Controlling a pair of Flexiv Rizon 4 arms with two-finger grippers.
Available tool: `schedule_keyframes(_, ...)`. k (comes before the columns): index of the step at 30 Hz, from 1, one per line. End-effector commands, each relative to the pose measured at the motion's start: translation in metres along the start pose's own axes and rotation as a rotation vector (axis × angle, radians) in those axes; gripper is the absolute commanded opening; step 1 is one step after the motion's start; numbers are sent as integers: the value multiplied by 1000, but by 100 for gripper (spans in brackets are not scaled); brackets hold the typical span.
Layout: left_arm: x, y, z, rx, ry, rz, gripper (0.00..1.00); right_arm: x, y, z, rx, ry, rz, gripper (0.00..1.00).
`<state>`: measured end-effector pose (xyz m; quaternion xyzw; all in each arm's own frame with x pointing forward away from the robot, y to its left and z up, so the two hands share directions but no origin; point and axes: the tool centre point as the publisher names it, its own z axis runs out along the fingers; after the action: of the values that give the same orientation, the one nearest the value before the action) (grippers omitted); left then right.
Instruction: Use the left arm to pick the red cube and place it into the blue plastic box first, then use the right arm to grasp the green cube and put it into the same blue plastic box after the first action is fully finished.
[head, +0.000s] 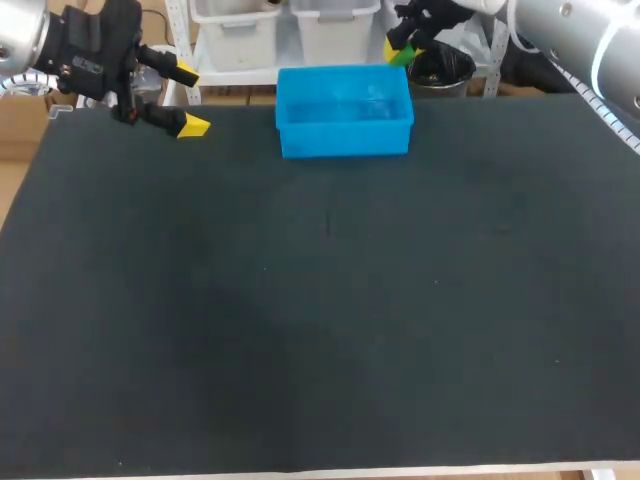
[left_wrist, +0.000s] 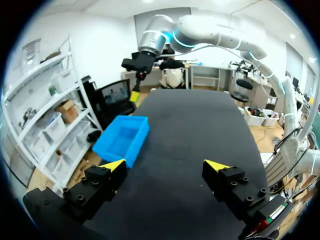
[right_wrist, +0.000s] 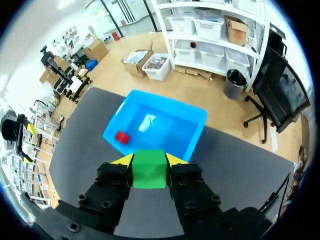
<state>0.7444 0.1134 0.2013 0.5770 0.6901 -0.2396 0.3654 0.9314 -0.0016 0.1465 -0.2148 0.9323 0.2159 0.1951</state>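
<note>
Second step in hand: the red cube (right_wrist: 121, 136) lies inside the blue plastic box (head: 345, 138), top centre of the head view. The right claw (right_wrist: 149, 159), clamped on the green cube (right_wrist: 149, 172), hangs just short of the box. The left claw (head: 190, 100), fingers apart and empty, sits upper left. The next move probably calls for carrying the cube over the box, then releasing.

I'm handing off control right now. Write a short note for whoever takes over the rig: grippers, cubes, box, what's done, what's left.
Left gripper: open and empty, at the far left corner of the table, off to the side of the blue box.
Right gripper: shut on the green cube, held in the air close to the box.
Red cube: lying inside the box.
Done: the left arm's step, and the green cube's pickup.
Left: bring the green cube over the box's inside and release it.
</note>
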Motion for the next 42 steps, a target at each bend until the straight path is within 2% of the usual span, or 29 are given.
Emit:
schedule_keyframes(1,1,0,0,-1,-5,5,100,-48,-11,13,-36,213,-5,0)
schedule_keyframes(11,1,0,0,-1,-5,5,100,-71,-15,42,-40,259,-25,0)
schedule_keyframes(20,1,0,0,-1,-5,5,100,-79,-17,66,-24,312,-25,0)
schedule_keyframes(25,1,0,0,-1,-5,5,100,-80,-17,70,-18,326,-20,0)
schedule_keyframes(27,1,0,0,-1,-5,5,100,-79,-17,70,-14,326,-15,50)
schedule_keyframes(28,1,0,0,-1,-5,5,100,-79,-17,70,-13,326,-13,100)
schedule_keyframes(36,1,0,0,-1,-5,5,100,-73,-18,57,-4,302,7,100)
schedule_keyframes(42,1,0,0,-1,-5,5,100,-55,-21,43,-10,266,39,100)
